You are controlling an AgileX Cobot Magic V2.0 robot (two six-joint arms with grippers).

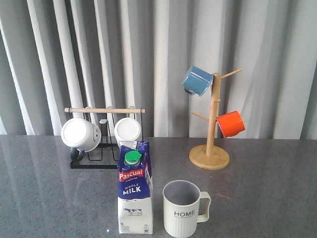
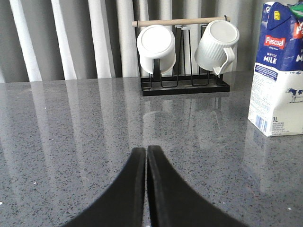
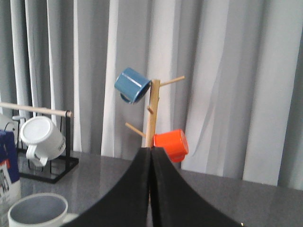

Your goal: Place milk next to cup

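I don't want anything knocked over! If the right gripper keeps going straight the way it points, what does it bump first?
Probably the wooden mug tree: the shut right gripper lines up with its post, close beside the orange enamel mug hanging there. Depth is hard to judge, so it could be far off.

Grey pleated curtain (image 1: 163, 59) (evenly lit) behind speckled table (image 1: 267, 198)

A: What shows of the robot's body?

B: Only the fingers in the two wrist views. The left gripper (image 2: 147, 150) has two glossy black fingers (image 2: 124, 189), broad at six o'clock and curving to narrow tips toward twelve.

A: And the other arm?

B: The right gripper (image 3: 151, 150) looks the same: smooth black fingers (image 3: 176, 194), no screws, cables or markings visible. The front view shows no arm.
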